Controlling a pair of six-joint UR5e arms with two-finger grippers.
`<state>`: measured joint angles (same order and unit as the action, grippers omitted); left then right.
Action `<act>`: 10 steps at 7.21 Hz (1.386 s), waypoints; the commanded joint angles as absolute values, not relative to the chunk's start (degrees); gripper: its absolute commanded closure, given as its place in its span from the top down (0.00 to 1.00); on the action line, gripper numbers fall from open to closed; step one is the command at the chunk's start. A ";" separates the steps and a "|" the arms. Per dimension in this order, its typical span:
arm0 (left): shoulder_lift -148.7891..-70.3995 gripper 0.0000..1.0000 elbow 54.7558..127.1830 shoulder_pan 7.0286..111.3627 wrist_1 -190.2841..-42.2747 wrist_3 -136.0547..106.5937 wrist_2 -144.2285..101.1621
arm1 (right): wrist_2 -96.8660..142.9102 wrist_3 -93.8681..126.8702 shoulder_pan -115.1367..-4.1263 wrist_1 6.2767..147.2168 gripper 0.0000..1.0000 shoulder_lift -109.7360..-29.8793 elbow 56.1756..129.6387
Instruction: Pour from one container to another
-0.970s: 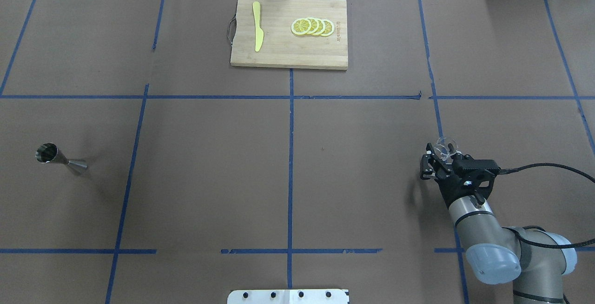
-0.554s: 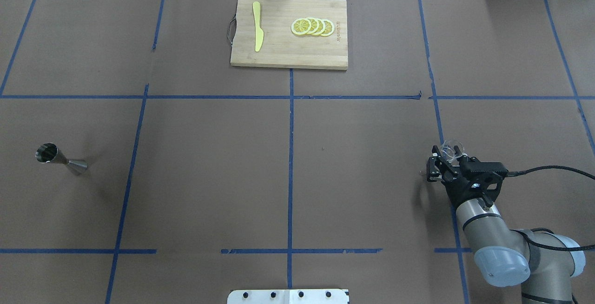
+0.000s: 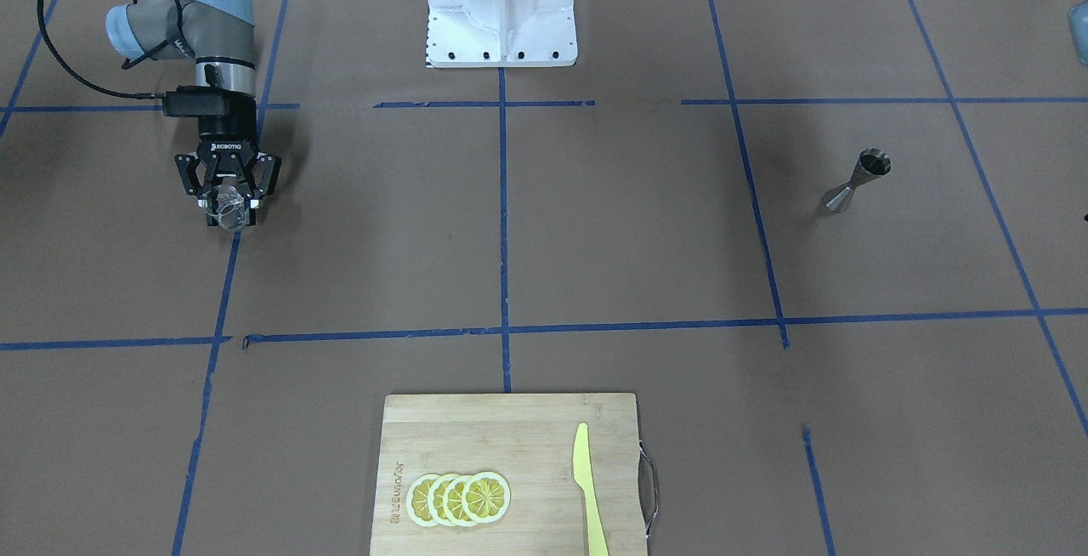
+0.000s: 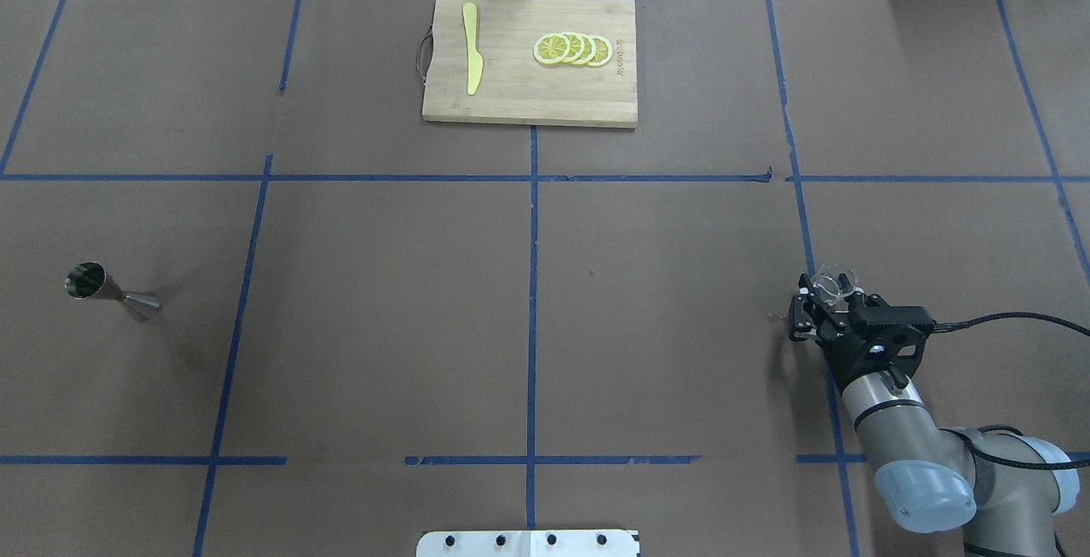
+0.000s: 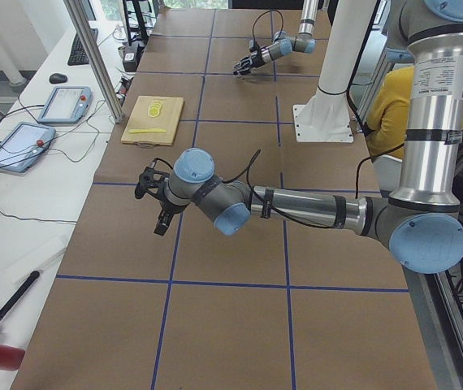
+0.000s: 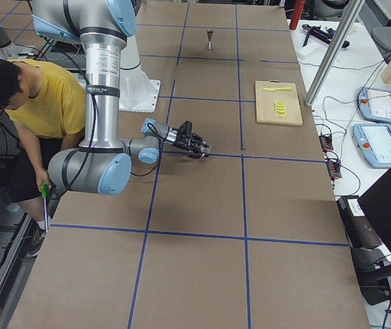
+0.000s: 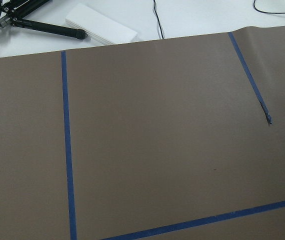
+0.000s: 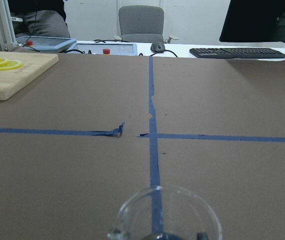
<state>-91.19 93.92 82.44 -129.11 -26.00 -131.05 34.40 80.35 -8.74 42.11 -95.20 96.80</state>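
Observation:
The clear glass cup [image 4: 833, 283] sits between the fingers of my right gripper [image 4: 819, 300], which is shut on it low over the table's right side. From the front the cup [image 3: 228, 212] shows below the gripper [image 3: 228, 201]. In the right wrist view its rim [image 8: 165, 207] fills the bottom centre. The metal jigger [image 4: 111, 293] stands alone far off on the table's left side, upright, also visible as the jigger [image 3: 857, 182]. My left gripper [image 5: 154, 199] shows only in the exterior left view, held away from the jigger; it is open.
A wooden cutting board [image 4: 511, 89] lies at the far centre with a yellow knife [image 4: 471, 50] and lemon slices [image 4: 572, 49] on it. Blue tape lines grid the brown table cover. The white base plate [image 3: 501, 12] sits at the near centre. A person in yellow [image 6: 38, 103] sits beside the robot.
My right gripper has moved only slightly, back toward the robot and rightward, carrying the glass cup with it. The jigger has not moved.

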 commanded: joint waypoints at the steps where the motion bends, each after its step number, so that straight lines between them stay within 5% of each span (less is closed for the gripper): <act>1: -91.06 1.00 94.04 82.44 -129.11 -26.02 -131.04 | 34.37 80.51 -8.70 42.10 0.18 -95.97 96.77; 5: -90.97 1.00 94.04 82.44 -129.11 -26.02 -131.04 | 34.72 80.51 -8.70 39.75 0.45 -96.68 96.59; 7: -90.97 1.00 94.22 82.44 -129.20 -26.89 -130.96 | 34.98 80.42 -8.53 37.27 0.45 -97.82 95.54; 10: -90.97 1.00 94.66 82.44 -129.20 -27.07 -130.96 | 34.81 80.42 -8.26 37.27 0.63 -97.65 95.54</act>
<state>-90.97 94.60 82.44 -129.20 -27.01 -130.96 34.88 80.42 -8.40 37.31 -97.75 95.57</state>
